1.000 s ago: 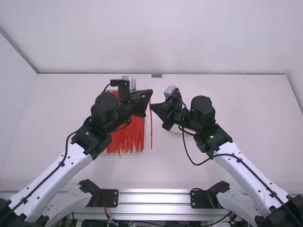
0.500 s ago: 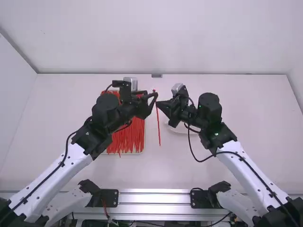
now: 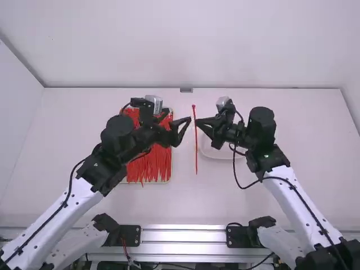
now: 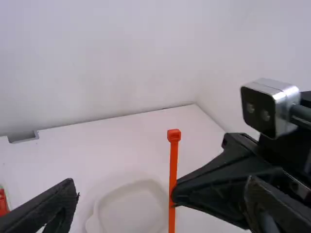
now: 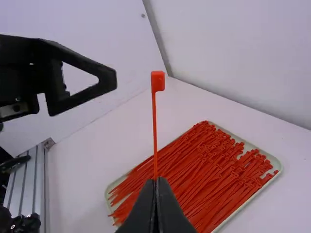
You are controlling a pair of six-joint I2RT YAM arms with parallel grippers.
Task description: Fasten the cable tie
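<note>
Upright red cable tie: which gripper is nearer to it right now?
Right. The right gripper is shut on the cable tie, holding it upright. The left gripper stands open just beside the tie, not touching it.

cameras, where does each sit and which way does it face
High view: above and behind the bases, looking down the table; both arms show.
Left wrist view: on the left arm, facing the right gripper; both own fingers show.
Right wrist view: on the right arm, facing the tray of ties; own shut fingers show.
Shared: all see the upright cable tie.
</note>
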